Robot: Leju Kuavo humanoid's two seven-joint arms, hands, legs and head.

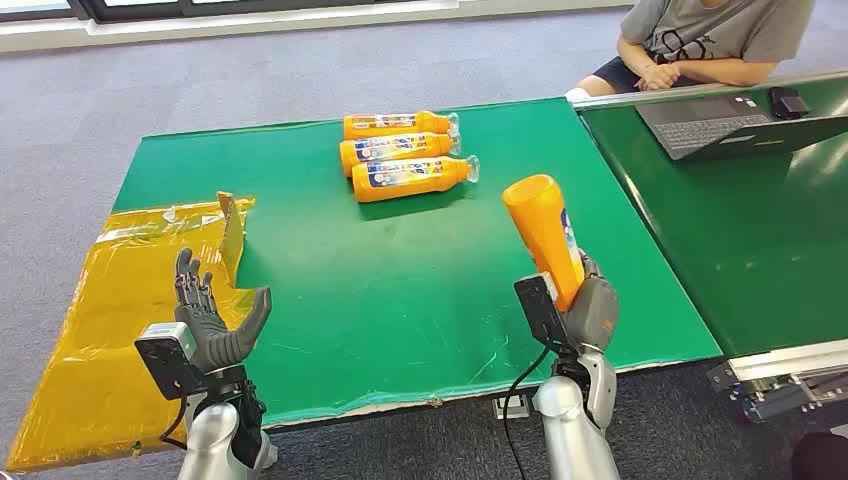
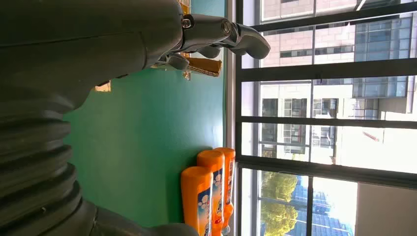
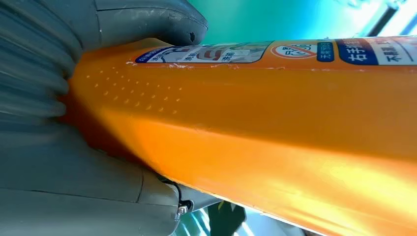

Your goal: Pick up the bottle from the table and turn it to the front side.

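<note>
Up off the green table (image 1: 420, 300), the orange bottle (image 1: 545, 235) is gripped by the right hand (image 1: 590, 305) near the table's front right edge, base end uppermost and leaning away to the left in the head view. That view gives only a sliver of blue label on the bottle's right side. The right wrist view adds the close detail: the bottle (image 3: 275, 128) fills the frame, its label strip with printed characters runs along one edge, and the thick grey thumb (image 3: 147, 22) presses against it beside the label.

Over at the table's left, the left hand (image 1: 215, 325) holds nothing, fingers apart and pointing up, above a yellow sheet (image 1: 90, 330) taped over that end. The left wrist view shows its fingers (image 2: 231, 37) spread against tall windows (image 2: 324, 118).

Three more orange bottles (image 1: 405, 155) lie side by side at the far middle, labels up. A person (image 1: 700, 40) sits behind a laptop (image 1: 740, 120) at the neighbouring table.
</note>
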